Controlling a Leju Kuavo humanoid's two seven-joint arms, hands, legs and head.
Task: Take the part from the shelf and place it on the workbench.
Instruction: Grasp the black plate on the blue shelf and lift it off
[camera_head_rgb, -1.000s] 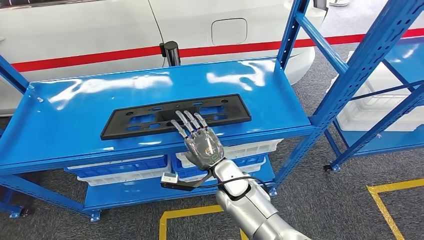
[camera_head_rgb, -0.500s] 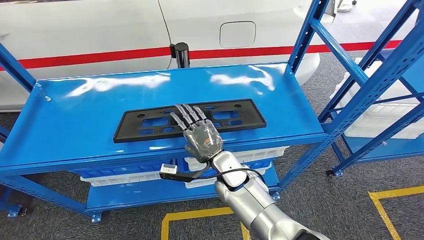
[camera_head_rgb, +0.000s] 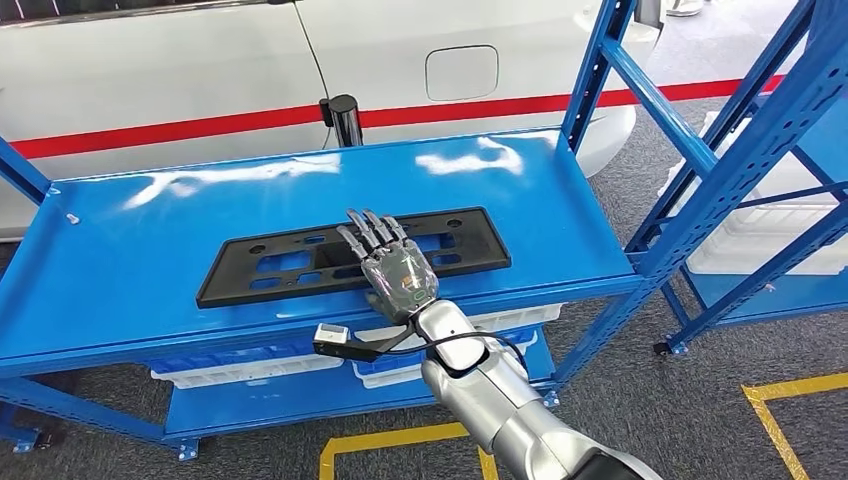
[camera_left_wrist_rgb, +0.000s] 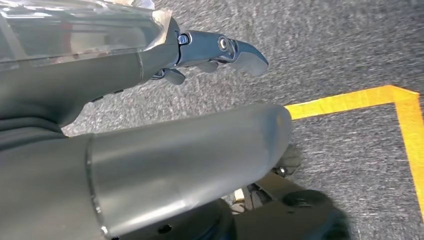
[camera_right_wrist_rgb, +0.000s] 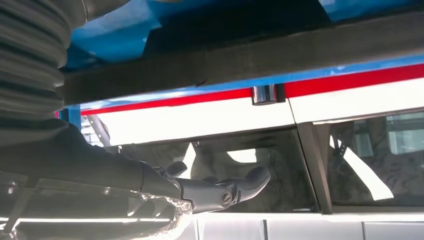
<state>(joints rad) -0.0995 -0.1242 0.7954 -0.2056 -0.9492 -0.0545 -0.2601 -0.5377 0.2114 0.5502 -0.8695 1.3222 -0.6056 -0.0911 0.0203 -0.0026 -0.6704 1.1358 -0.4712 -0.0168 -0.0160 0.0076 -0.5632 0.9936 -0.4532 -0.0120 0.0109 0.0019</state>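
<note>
Right robot hand farther over part.

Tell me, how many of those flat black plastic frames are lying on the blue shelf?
1. The black frame lies flat on the top blue shelf, near its front edge, with the right hand over its middle. More may be hidden in the bins below.

A white car behind a red barrier belt is seen beyond the fingertips; white bins are stored beneath them; yellow floor tape is laid rightward.
</note>
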